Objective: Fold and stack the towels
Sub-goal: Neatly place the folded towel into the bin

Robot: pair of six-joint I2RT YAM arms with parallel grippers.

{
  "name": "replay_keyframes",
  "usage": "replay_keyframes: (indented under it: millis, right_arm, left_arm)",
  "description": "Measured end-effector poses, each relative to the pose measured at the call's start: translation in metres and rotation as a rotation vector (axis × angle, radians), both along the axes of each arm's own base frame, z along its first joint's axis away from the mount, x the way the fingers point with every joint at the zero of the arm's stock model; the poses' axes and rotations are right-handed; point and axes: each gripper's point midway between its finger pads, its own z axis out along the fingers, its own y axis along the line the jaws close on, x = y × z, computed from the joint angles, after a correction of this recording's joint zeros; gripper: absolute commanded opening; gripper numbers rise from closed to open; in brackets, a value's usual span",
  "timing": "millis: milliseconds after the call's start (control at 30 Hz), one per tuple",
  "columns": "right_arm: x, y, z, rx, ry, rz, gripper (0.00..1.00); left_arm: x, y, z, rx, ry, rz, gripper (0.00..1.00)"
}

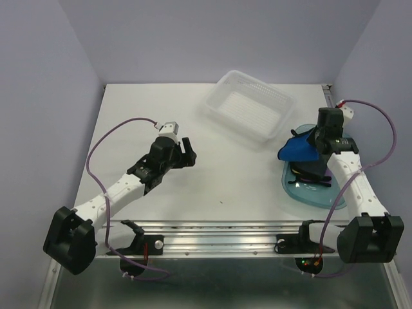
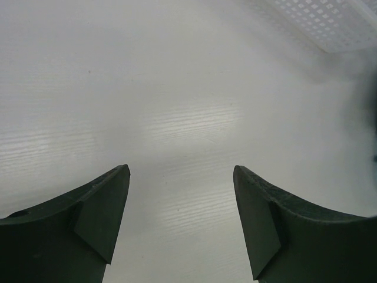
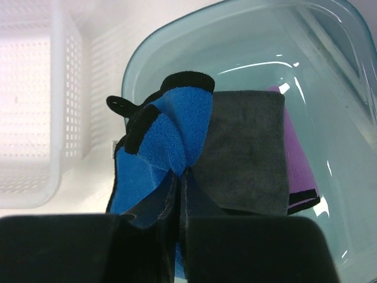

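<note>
You've 3 towels: blue towel clamped tight in R gripper, grey towel + purple towel in 1 tray; L gripper wide open

Bright, even overhead light. Soft glare band on counter under my left wrist; far corner hazy. Tray wall shows white highlights; my right tool dark, blurred close up.

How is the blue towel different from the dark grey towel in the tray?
The blue towel is bunched and pinched in the right gripper; the dark grey towel lies flat in the tray. The blue towel has black edging; the dark grey towel has black edging too. Both are soft cloths.
</note>
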Motion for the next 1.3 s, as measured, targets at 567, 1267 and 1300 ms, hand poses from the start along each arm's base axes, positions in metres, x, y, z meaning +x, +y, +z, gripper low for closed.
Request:
replay_keyframes:
  millis: [567,1267,1300]
  right_arm:
    - [-0.012,-0.035,-0.046,-0.02,0.147,-0.068,0.01]
    - [-0.022,-0.075,-0.089,-0.113,0.342,-0.134,0.01]
    - [-0.02,-0.077,-0.088,-0.12,0.335,-0.134,0.01]
  left_arm:
    - [0.002,-0.003,-0.008,0.006,0.017,-0.009,0.82]
    - [0.001,-0.006,-0.005,-0.003,0.009,-0.028,0.82]
    - [0.001,-0.007,-0.005,-0.005,0.009,-0.03,0.83]
